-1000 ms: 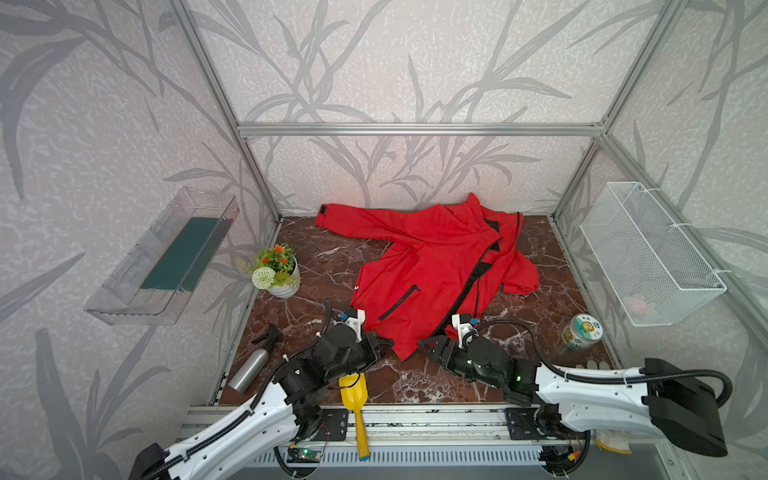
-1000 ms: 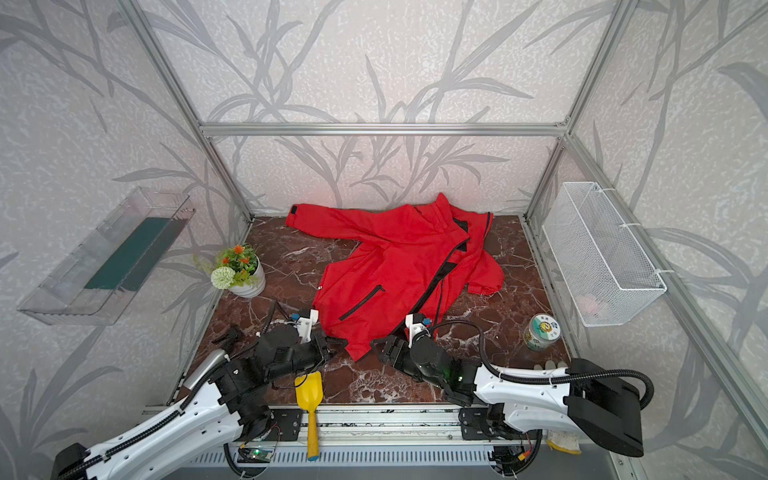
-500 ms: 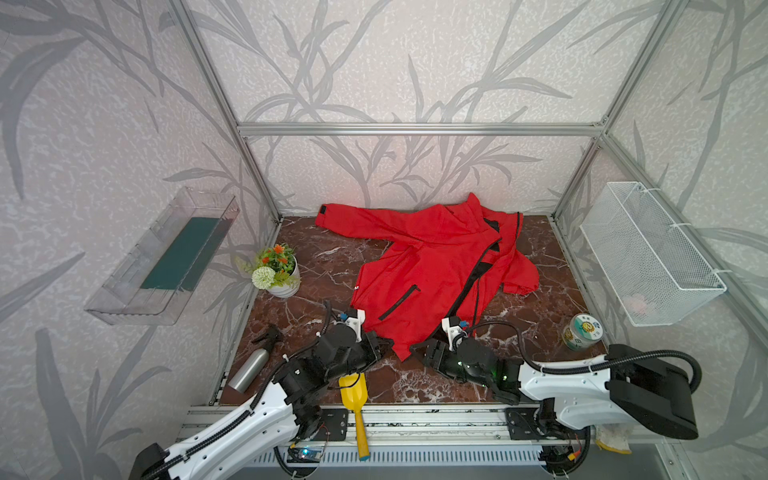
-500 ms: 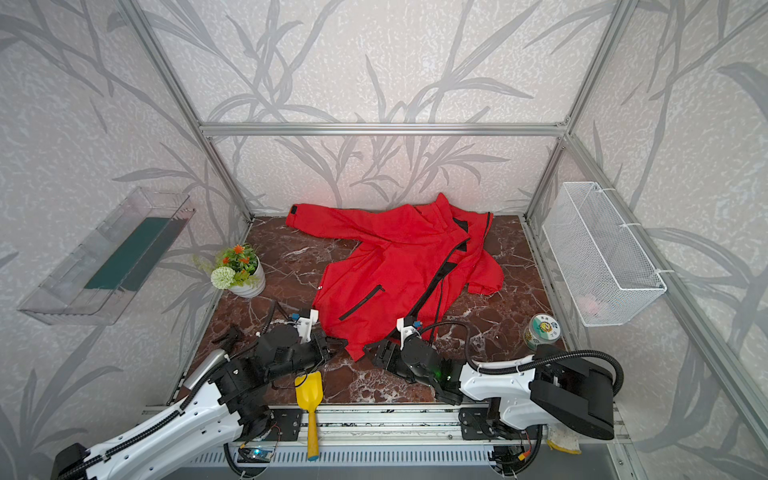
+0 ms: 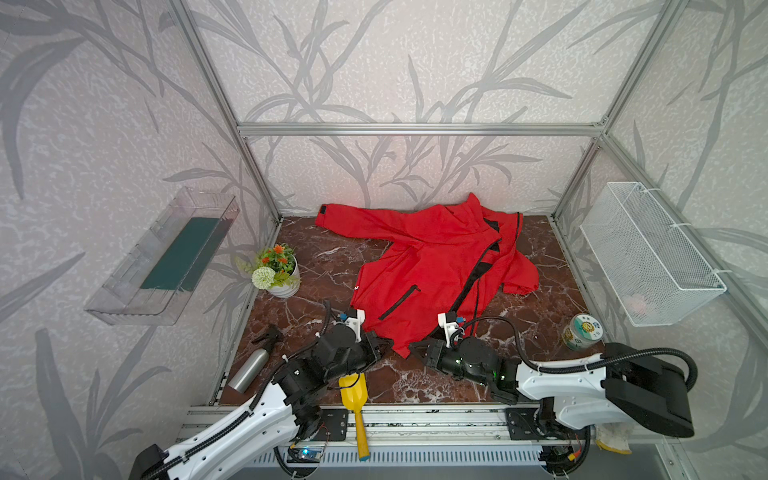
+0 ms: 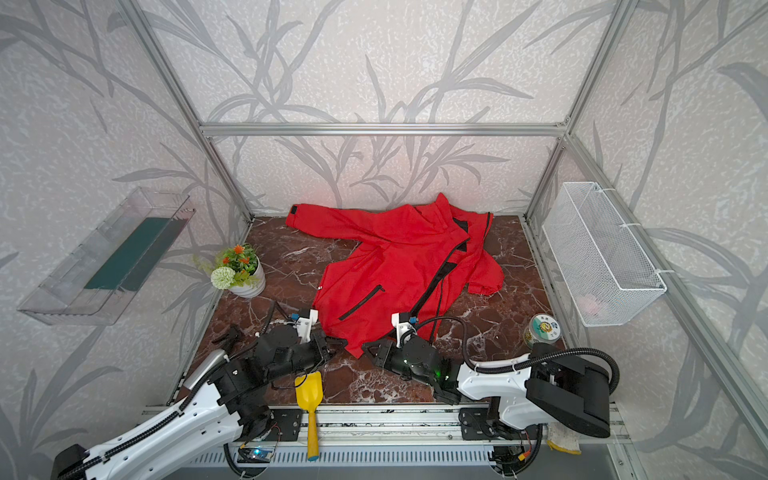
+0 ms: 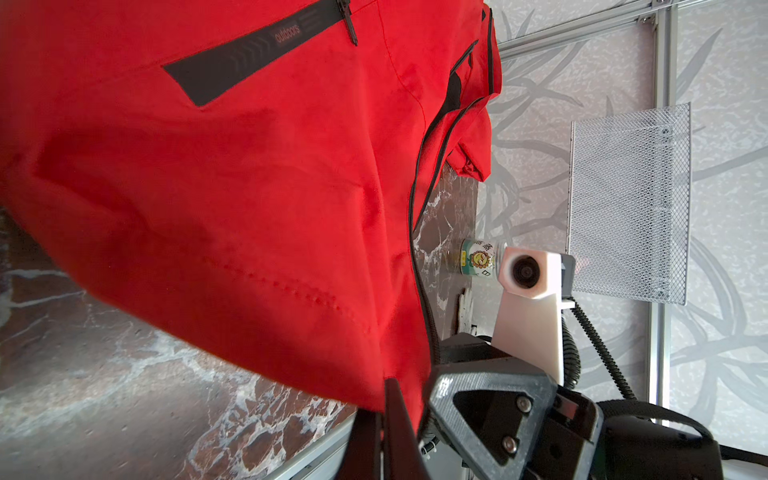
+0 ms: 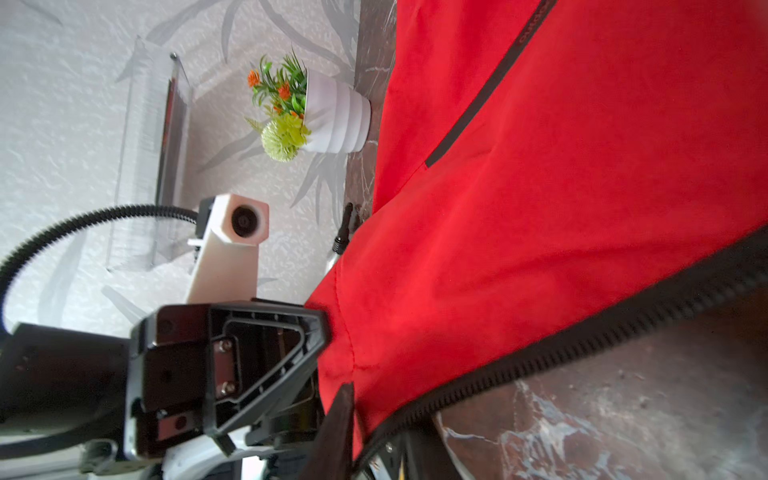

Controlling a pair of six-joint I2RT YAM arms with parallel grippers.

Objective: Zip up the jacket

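Two claws meet at the near hem of the jacket (image 5: 428, 270), which in both top views lies spread on the marble table (image 5: 307, 266), collar toward the back wall and one sleeve stretched leftward; the left gripper (image 5: 383, 345) and right gripper (image 5: 417, 348) sit just beside each other at the hem's lowest corner.

From the left wrist, the red front panel fills the frame and the front zipper (image 7: 415, 232) runs down to the right gripper, whose jaws stand apart with the zipper edge unpinched between them; the left claw's own jaws are at the bottom of this view.

From the right wrist, the left gripper's jaws are closed at the hem edge and appear to hold the cloth; the zipper teeth (image 8: 582, 345) lie bare and unmated along the panel edge; the slider I cannot find.

Several risks follow, as I judge it: thin slick fabric could slip from the left pinch under tension; claws this close could collide; pulling may drag the whole jacket rather than seat the zipper; and only one zipper edge seems in hand, so the halves may not align.
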